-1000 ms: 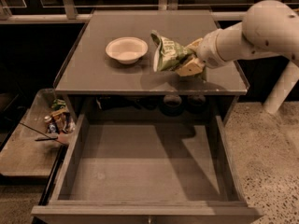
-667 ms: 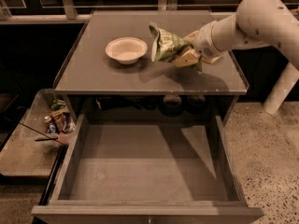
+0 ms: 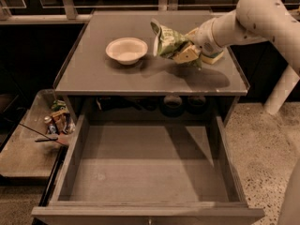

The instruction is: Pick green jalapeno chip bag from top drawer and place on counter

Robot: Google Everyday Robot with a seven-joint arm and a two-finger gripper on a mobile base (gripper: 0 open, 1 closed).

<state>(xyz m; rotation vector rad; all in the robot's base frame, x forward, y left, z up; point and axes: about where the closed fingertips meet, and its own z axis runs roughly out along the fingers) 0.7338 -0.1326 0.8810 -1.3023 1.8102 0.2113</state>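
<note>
The green jalapeno chip bag [image 3: 167, 40] is crumpled, green with pale edges, and hangs in the air above the counter [image 3: 117, 78], just right of a white bowl. My gripper [image 3: 185, 53] is opening at the bag's right side, with the white arm reaching in from the upper right. The top drawer [image 3: 145, 165] is pulled fully open below the counter, and its flat grey bottom is bare.
A white bowl [image 3: 126, 49] sits on the counter's left middle. A low side shelf [image 3: 28, 149] at the left holds small packets and a can [image 3: 58, 121].
The arm has moved the bag a little farther back over the counter. The drawer and bowl have not moved.
</note>
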